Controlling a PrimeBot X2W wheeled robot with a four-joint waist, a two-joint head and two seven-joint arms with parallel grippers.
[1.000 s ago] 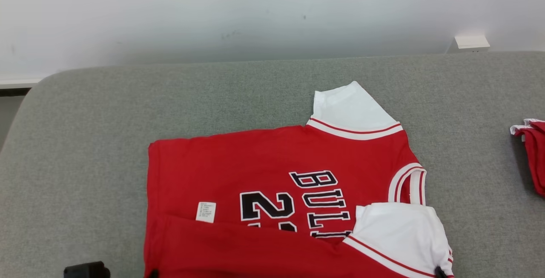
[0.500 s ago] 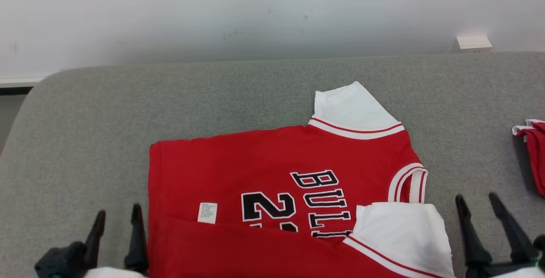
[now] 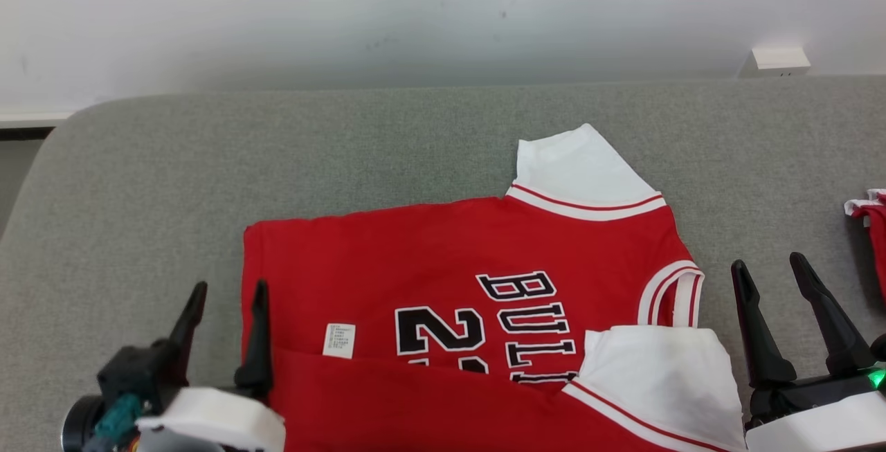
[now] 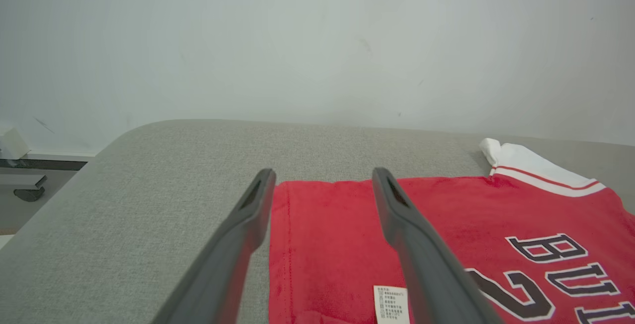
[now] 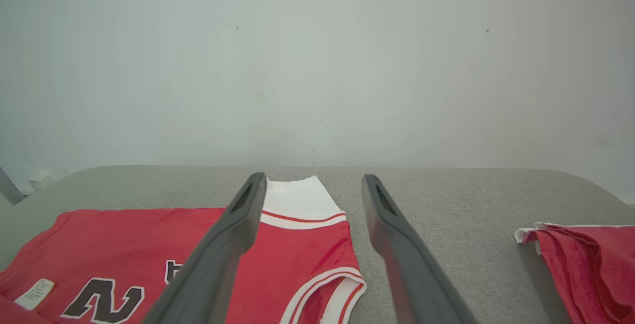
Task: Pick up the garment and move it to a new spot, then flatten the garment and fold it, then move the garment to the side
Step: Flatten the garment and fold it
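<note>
We find the left gripper point(image 3: 230, 286) and right gripper point(image 3: 767, 261) spread wide and empty. If we snag the red jersey point(image 3: 429, 265) at its lower-frame fold, that fold could come undone.

Jersey point(image 3: 429, 258), between the grippers: red body, white sleeves point(image 3: 574, 168), white-and-red striped trim, black lettering outlined in white. Care label point(image 3: 339, 340), just beside the left gripper point(image 3: 230, 286): white, grey print. Left gripper and right gripper point(image 3: 767, 261): black fingers, white cuffs. Padded surface point(image 3: 346, 147): mottled grey weave. Second garment point(image 5: 585, 259), outward of the right gripper: red, white edging. Wall point(image 3: 277, 16): off-white, dark specks.
</note>
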